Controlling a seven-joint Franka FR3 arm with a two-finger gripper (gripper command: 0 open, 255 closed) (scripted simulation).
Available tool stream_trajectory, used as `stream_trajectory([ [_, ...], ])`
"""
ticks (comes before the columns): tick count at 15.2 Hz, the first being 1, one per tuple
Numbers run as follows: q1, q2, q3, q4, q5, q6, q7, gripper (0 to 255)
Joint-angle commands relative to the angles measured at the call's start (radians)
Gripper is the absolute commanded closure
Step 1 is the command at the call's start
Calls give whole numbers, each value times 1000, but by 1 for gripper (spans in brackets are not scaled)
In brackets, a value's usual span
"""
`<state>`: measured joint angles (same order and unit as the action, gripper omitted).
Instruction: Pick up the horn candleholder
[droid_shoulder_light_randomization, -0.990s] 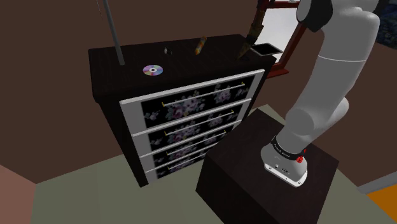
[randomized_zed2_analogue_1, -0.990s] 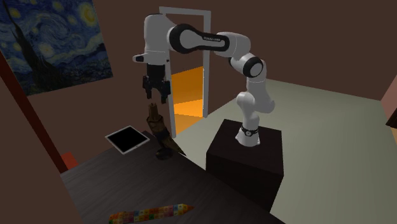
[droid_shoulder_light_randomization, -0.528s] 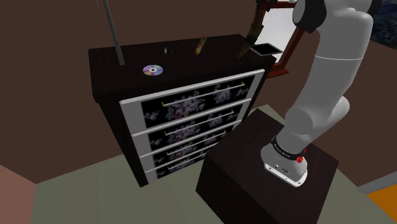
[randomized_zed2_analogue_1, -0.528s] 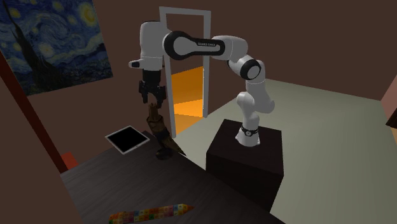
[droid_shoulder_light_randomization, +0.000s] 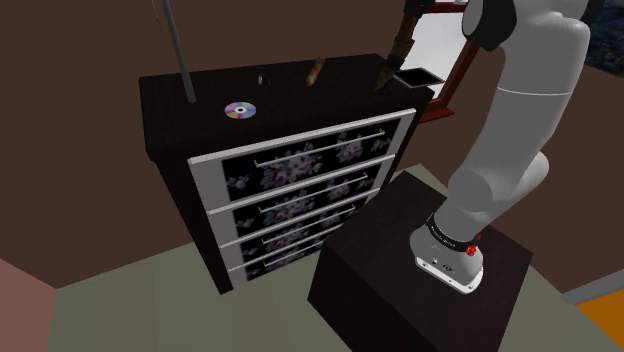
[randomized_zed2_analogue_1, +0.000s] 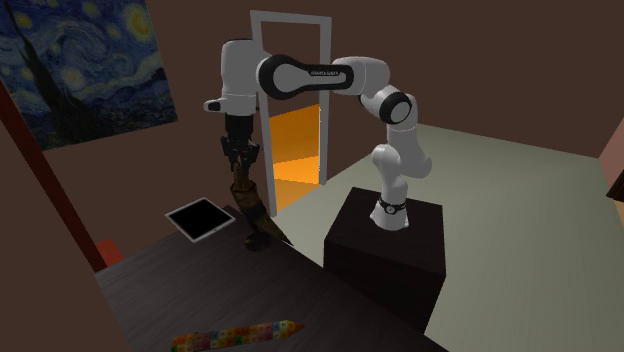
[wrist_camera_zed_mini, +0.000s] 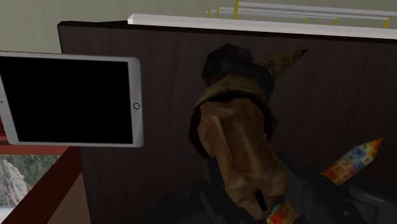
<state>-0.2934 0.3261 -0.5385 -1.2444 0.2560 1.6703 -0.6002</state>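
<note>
Lowering over the last second, the black two-finger hand (randomized_zed2_analogue_1: 241, 163) now sits over the brown horn-shaped candleholder (randomized_zed2_analogue_1: 247, 205), upright near the dark dresser's (droid_shoulder_light_randomization: 290, 95) end edge. Closure cannot be told; grasp looks next.

The room is dim, its brown walls and dark furniture soaking up a flat, even light. The brightest patch is the doorway (randomized_zed2_analogue_1: 296, 150), just above centre toward twelve o'clock in the second exterior view, where an orange floor glows inside the white frame. In the shoulder view the dresser top (droid_shoulder_light_randomization: 290, 95) reads almost black, and the disc (droid_shoulder_light_randomization: 240, 110) at ten o'clock carries a small rainbow sheen. The white arm (droid_shoulder_light_randomization: 530, 110) shades gently to grey. In the wrist view the horn candleholder (wrist_camera_zed_mini: 238, 146) looms close, dull brown, sinking into darkness at one o'clock.
</note>
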Motion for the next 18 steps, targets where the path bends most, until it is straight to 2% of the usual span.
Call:
stream_trajectory([
  [1,0,1,0,-1,0,0,0,255],
  [6,-3,5,0,18,2,-15,1,255],
  [13,-49,64,2,203,34,-144,6,255],
  [18,-109,138,10,394,76,-262,14,255],
])
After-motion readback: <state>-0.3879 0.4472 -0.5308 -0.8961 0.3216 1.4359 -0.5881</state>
